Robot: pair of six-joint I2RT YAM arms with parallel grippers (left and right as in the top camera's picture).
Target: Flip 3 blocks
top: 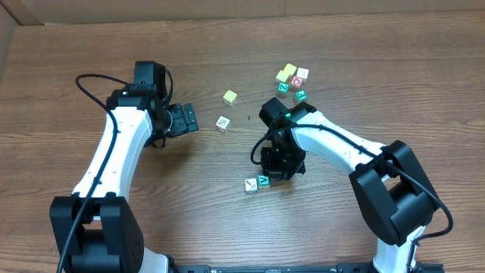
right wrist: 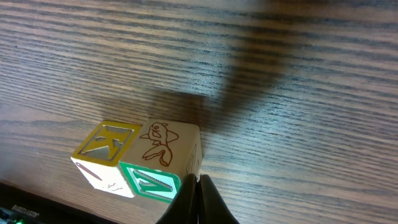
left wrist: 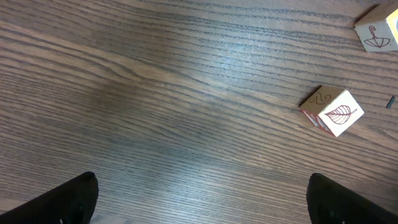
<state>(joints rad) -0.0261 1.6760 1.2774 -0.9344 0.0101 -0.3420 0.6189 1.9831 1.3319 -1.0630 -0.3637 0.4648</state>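
Observation:
Two blocks stand side by side at the table's front middle: a white-faced one with a yellow K face, and a teal-green V one with a brown fish on its back side. My right gripper is shut, holding nothing, its closed tips at the V block's right corner. A third block, white with a red leaf, lies alone further back. My left gripper hovers just left of it, open wide, nothing between its fingers.
A yellow-topped cube with an umbrella on a white side sits behind the leaf block, seen at the top right corner of the left wrist view. A cluster of several cubes, yellow, red-faced and green, lies at the back right, beyond the right arm.

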